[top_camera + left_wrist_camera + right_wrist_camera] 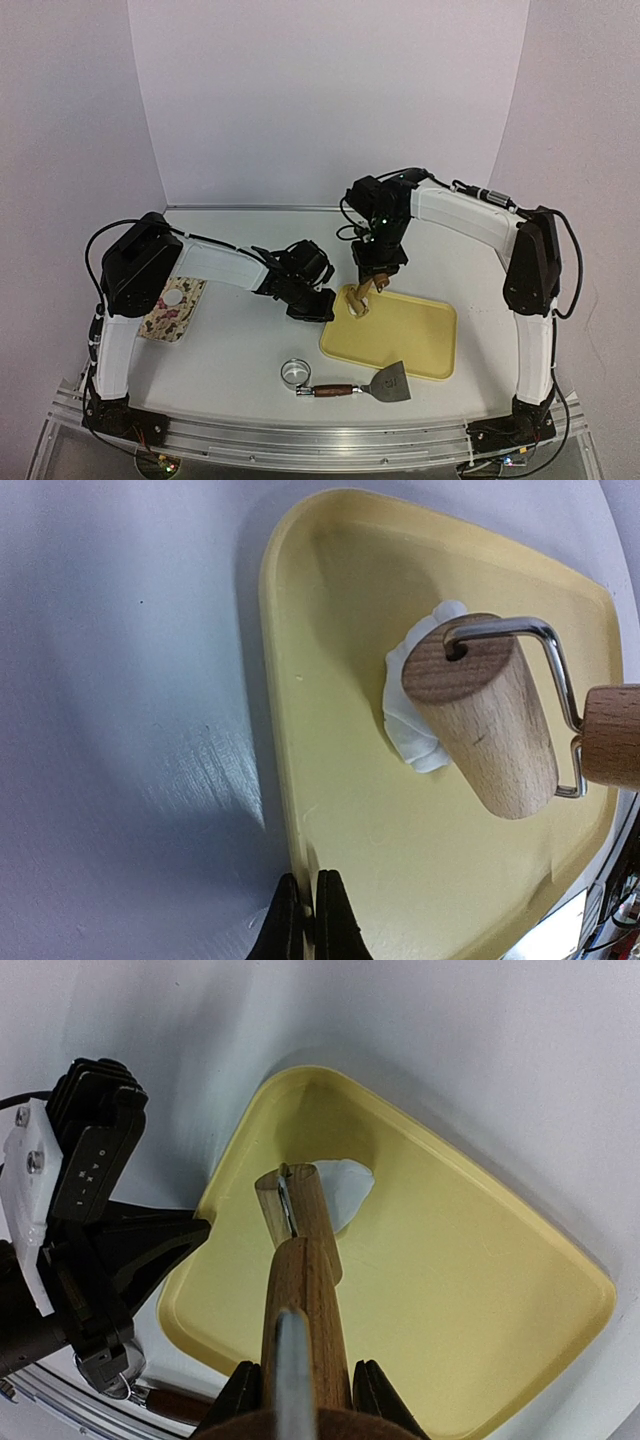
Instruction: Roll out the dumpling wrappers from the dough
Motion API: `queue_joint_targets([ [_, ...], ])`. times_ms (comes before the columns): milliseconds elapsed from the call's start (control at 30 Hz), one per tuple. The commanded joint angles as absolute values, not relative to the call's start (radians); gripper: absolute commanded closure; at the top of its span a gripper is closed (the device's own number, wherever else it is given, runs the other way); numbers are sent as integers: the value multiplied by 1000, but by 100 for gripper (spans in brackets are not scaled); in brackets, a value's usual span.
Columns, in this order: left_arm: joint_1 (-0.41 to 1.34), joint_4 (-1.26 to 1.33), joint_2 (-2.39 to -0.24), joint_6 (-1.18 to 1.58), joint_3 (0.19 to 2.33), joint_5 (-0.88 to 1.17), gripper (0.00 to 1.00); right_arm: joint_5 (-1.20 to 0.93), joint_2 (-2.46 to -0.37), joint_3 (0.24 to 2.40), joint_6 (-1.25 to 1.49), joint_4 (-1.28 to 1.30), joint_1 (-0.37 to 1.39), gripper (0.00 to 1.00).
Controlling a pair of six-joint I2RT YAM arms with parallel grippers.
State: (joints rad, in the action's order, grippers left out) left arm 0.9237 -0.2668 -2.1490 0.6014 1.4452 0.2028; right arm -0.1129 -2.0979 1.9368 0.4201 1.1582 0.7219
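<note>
Under the rolling pin (490, 720), our dough (410, 735) is mostly hidden, so we can't tell its long axis. Right gripper (305, 1400) clamps the handle (300, 1290); left gripper (310, 920) is pinched together at the tray (330, 630) rim.

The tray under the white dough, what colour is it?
Pale yellow all over, with no pattern. The tray shows best in the right wrist view.

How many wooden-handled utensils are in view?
2: the roller, in the right tool, on the dough in the yellow tray; the scraper, on the table beside that tray.
</note>
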Motion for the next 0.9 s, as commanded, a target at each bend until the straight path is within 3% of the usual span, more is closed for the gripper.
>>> queue_joint_targets([
  [0,928,-306,-2126,574,1477,220,100,26,-2179,1873,437,1174,718,100],
  [433,927,-319,-2137,572,1492,209,100,70,-2244,1849,451,1174,718,100],
  [867,923,-314,-2154,573,1499,220,100,-42,-2349,1885,424,1157,716,100],
])
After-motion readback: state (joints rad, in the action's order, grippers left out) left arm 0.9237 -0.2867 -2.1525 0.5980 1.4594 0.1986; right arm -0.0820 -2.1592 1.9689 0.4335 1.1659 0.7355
